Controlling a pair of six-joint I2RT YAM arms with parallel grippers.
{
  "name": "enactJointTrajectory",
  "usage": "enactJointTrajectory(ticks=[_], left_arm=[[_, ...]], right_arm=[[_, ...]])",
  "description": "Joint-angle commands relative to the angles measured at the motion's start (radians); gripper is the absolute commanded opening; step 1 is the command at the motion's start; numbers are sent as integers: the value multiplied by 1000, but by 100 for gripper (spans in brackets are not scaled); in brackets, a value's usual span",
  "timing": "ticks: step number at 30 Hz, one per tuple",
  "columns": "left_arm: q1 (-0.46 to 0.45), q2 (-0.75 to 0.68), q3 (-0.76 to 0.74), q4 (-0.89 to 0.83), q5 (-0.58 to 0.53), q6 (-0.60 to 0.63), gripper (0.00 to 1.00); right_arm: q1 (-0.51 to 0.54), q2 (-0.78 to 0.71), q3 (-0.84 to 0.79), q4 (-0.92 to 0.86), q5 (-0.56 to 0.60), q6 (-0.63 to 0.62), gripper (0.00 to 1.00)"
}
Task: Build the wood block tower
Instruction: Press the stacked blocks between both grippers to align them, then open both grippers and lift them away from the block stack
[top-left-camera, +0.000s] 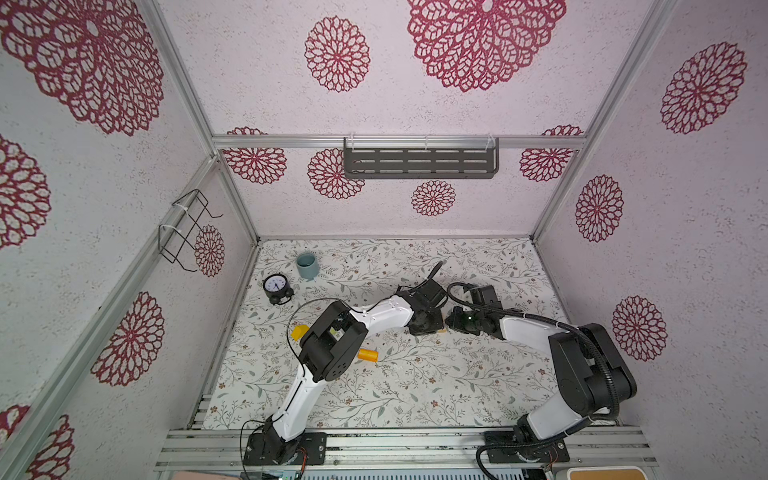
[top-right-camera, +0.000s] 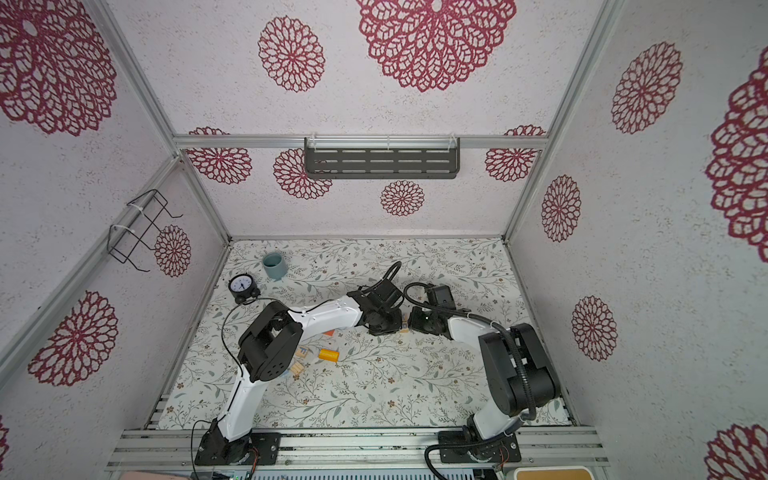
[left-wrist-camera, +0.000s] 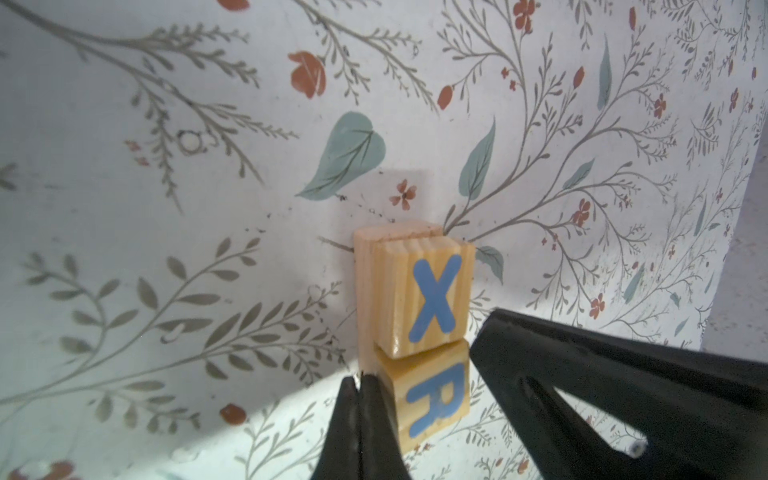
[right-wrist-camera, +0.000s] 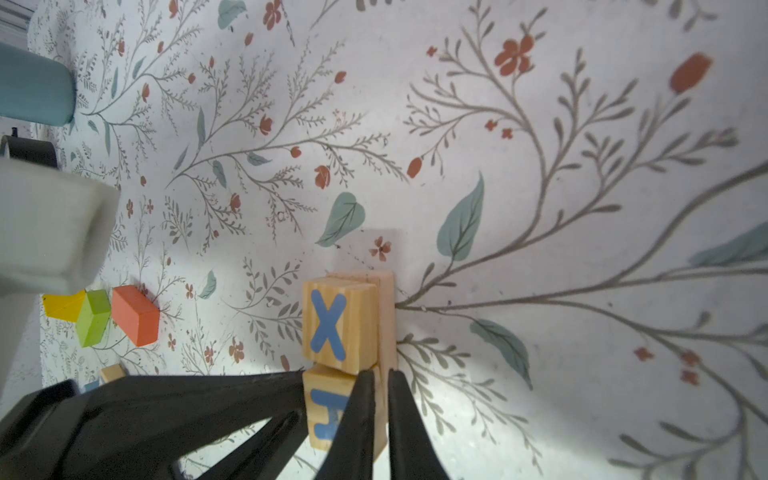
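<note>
Lower centre, left wrist view, on bench (left-wrist-camera: 166, 208): X cube (left-wrist-camera: 419, 299) touching R cube (left-wrist-camera: 432, 399), pale block (left-wrist-camera: 395, 232) underneath. Flanking them: left gripper (left-wrist-camera: 358, 399), right gripper (right-wrist-camera: 380, 415), jaws clenched, apparently empty. Handling: nudge lightly, evenly from both sides; cubes may topple.

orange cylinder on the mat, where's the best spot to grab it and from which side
Take the orange cylinder at mid-length, jaws across its curved sides, coming straight down from above: it lies on its side, flat ends facing sideways.
</note>
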Motion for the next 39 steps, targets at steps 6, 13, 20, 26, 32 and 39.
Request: enactJointTrajectory(ticks=[6, 13, 20, 26, 32, 39], left_arm=[[16, -89, -29, -12, -31, 6, 0], [37, -147, -77, -14, -55, 15, 0], [88, -326, -203, -21, -126, 33, 7], [164, -549, -358, -41, -196, 52, 55], [242, -784, -490, -109, -278, 71, 98], [372, -1061, -622, -195, -284, 82, 97]], right_arm=[[5, -22, 54, -41, 20, -10, 18], [4, -60, 77, -95, 53, -35, 24], [4, -153, 88, -163, 47, -85, 35], [10, -187, 144, -239, -23, -193, 45], [57, -126, 267, -337, -45, -319, 52], [190, 40, 485, -427, -60, -419, 55]])
